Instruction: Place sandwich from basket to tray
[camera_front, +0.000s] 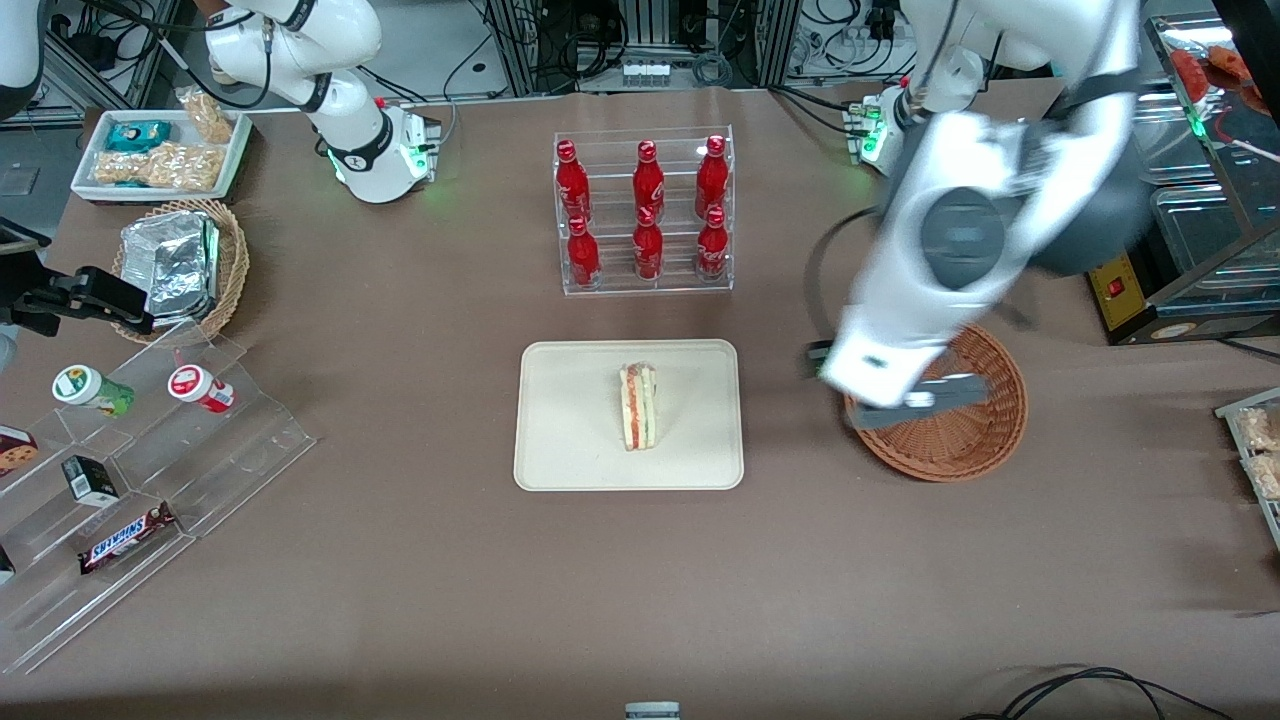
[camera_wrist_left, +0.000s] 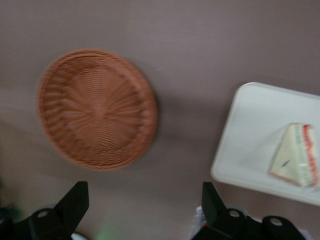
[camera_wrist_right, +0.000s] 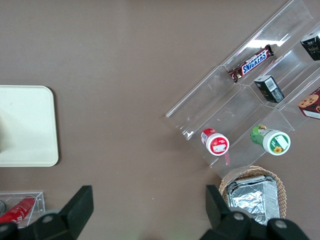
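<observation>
Cream tray (camera_front: 560, 440) bears the sandwich (camera_front: 638, 405), well apart from the open, empty hand (camera_wrist_left: 145, 205) above the basket (camera_front: 975, 440).

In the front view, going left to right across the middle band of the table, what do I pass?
Clear acrylic stepped display stand → large cream-coloured rectangular tray → triangular wrapped sandwich lying on it → left arm's open gripper, above the basket's rim → round reddish-brown wicker basket.

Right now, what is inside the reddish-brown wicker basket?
Nothing shows on the basket's bare woven floor in the wrist view. The gripper hovers above it, jaws open and empty. The sandwich lies on the tray.
</observation>
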